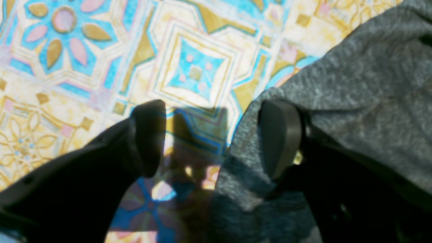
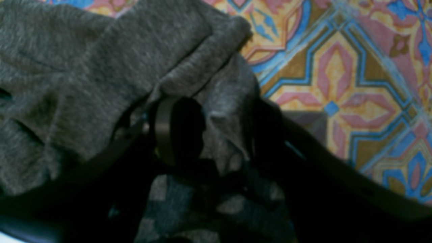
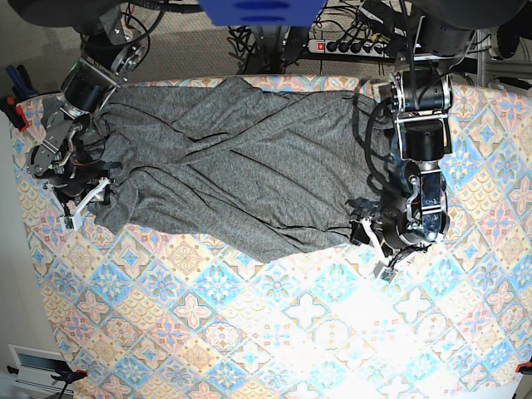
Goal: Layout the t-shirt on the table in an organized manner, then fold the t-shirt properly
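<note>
The dark-grey t-shirt (image 3: 241,179) lies crumpled and twisted across the far half of the table (image 3: 274,332). My left gripper (image 3: 376,241) is at the shirt's near right corner. In the left wrist view this gripper (image 1: 212,135) stands open. One finger is over the bare cloth, the other finger (image 1: 280,138) rests on the t-shirt (image 1: 354,94), whose edge runs between the two. My right gripper (image 3: 83,199) sits at the shirt's left end. In the right wrist view it (image 2: 216,131) is open, with a bunched fold of the t-shirt (image 2: 226,114) between its fingers and fabric draped over one finger.
Both arms reach in from the table's far edge, and cables and a power strip (image 3: 349,46) lie behind it. The patterned tablecloth shows bare across the near half. A white camera mount sits on the right gripper.
</note>
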You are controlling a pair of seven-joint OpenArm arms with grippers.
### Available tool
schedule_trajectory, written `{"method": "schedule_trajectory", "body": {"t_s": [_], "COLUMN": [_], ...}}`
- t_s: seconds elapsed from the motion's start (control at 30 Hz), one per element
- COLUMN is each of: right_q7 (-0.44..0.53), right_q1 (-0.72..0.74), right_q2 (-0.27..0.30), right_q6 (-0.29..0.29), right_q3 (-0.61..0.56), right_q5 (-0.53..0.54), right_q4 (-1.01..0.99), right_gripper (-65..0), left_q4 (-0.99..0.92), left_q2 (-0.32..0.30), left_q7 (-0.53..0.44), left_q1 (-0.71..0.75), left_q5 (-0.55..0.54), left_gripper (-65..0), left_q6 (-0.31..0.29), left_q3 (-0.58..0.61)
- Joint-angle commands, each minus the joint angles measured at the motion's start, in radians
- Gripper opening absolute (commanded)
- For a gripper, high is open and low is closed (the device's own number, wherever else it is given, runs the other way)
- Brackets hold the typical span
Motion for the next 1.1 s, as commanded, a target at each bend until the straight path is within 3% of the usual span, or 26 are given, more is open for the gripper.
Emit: {"method": "schedule_trajectory", "body": {"t_s": [0.0,0.27,0.4,0.7,0.97,1.07], "right_q7": [-0.052,-0.050,-0.050,-0.050,-0.050,-0.050], "right_q1": [-0.002,-0.002,-0.002,-0.002,-0.002,-0.002], "right_q2": [0.005,0.005,0.005,0.003,0.002,0.002], "right_q6": [0.006,0.006,0.006,0.006,0.006,0.006], "right_q3": [-0.003,-0.005,-0.005,-0.005,-0.005,-0.005], "right_q5": [-0.026,-0.026,-0.026,-0.026,-0.026,-0.026], "right_q4": [0.000,0.000,0.000,0.000,0.000,0.000], "right_gripper": [-36.0,-36.0,-36.0,-36.0,-36.2,-36.3], "left_q4": [-0.007,0.193,0.323,0.194,0.158,0.158], "left_q2": [0.014,0.014,0.014,0.014,0.064,0.066], "left_q7": [0.067,0.165,0.190,0.090,0.085,0.082], "left_q1": [0.001,0.038,0.069,0.062,0.059,0.065], "left_q5": [-0.029,-0.121,-0.108,-0.014,-0.051,-0.060], "left_gripper": [-24.2,-24.2,-24.2,-24.2,-24.4,-29.2], "left_q6": [-0.026,-0.026,-0.026,-0.026,-0.026,-0.026], "left_q3": [0.010,0.012,0.012,0.010,0.021,0.095]}}
